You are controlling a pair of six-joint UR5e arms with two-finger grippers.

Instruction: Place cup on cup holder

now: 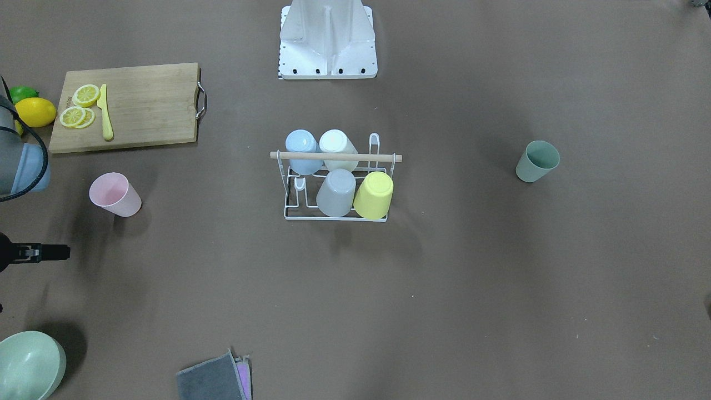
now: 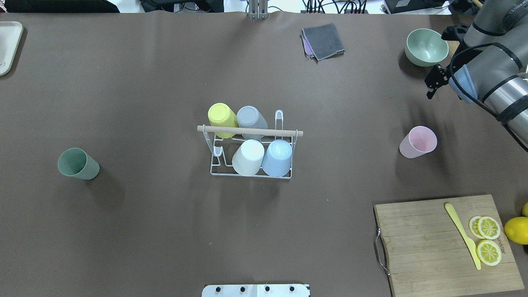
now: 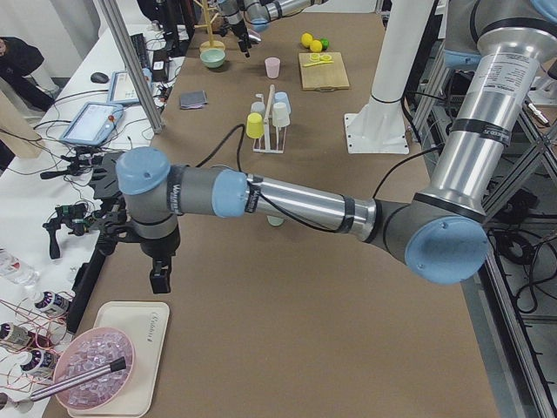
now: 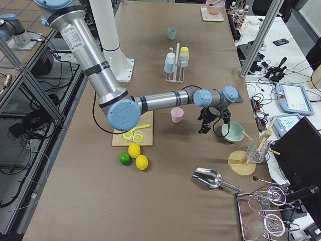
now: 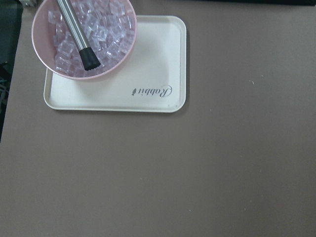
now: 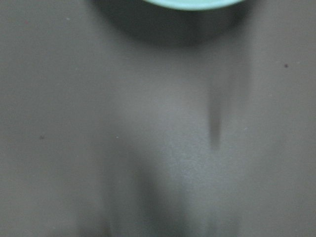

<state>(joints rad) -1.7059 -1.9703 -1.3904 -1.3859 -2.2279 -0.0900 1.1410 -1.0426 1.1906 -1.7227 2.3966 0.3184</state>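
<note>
I count 4 cups (image 2: 248, 159) on cup holder (image 2: 250, 131), pink cup (image 2: 418, 142) & green cup (image 2: 78, 164) unplaced on worktop (image 2: 165, 231); right pincer (image 1: 62, 253) and left pincer (image 3: 159, 280) are apart.

Wooden cutting board (image 2: 425, 247) with lemon slices (image 2: 489, 227) and yellow knife (image 2: 463, 235); green bowl (image 2: 427, 46); grey cloth (image 2: 324, 40).
</note>
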